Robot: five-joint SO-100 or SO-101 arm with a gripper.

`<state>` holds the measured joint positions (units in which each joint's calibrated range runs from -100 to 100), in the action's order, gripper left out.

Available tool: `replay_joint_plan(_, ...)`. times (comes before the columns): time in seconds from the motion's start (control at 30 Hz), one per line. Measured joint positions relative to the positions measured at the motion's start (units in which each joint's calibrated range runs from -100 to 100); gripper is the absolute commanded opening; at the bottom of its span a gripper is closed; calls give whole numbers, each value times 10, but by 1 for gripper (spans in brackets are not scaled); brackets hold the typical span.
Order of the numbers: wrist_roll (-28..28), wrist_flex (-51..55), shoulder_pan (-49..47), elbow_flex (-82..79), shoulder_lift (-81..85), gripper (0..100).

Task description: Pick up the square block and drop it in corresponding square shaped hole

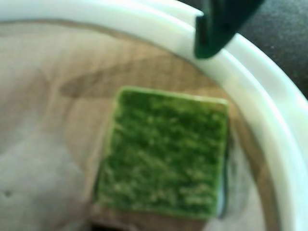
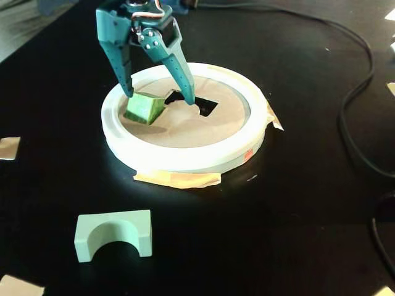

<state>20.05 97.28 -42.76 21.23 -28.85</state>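
Hanging above the white round plastic ring [image 2: 185, 157] in the fixed view, the teal two-finger pincer [image 2: 160, 95] has its fingers spread apart and grips nothing. Between the two fingertips, closer to the one on the left of that view, lies the green square block [image 2: 145, 108], tilted on the brown cardboard disc [image 2: 191, 129] that fills the ring; whether the left fingertip [image 2: 128, 91] touches the block's upper edge cannot be told. The other fingertip [image 2: 188, 98] ends at the rim of the dark cut-out hole [image 2: 207, 107], which lies just beyond the pincer on the right, its exact outline partly hidden by that finger. In the wrist view, the block [image 1: 163, 151] fills the middle, its fuzzy green top face up, resting on the cardboard [image 1: 43, 120], with the ring's white wall [image 1: 269, 96] curving past and one dark green fingertip [image 1: 211, 38] over that wall at the top. Well in front of the pincer, on the black tabletop [image 2: 278, 228], stands a pale green arch-shaped block [image 2: 114, 234]. Strips of tan tape [image 2: 179, 179] stick out from under the ring, and a black cable [image 2: 352, 92] runs along the right side.
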Motion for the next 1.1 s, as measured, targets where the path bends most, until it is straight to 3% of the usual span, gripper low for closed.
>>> replay_joint_plan(0.23, 0, -47, -3, 0, -27, 84)
replay_joint_plan(1.1, 0, -68, -2, -1, -83, 85)
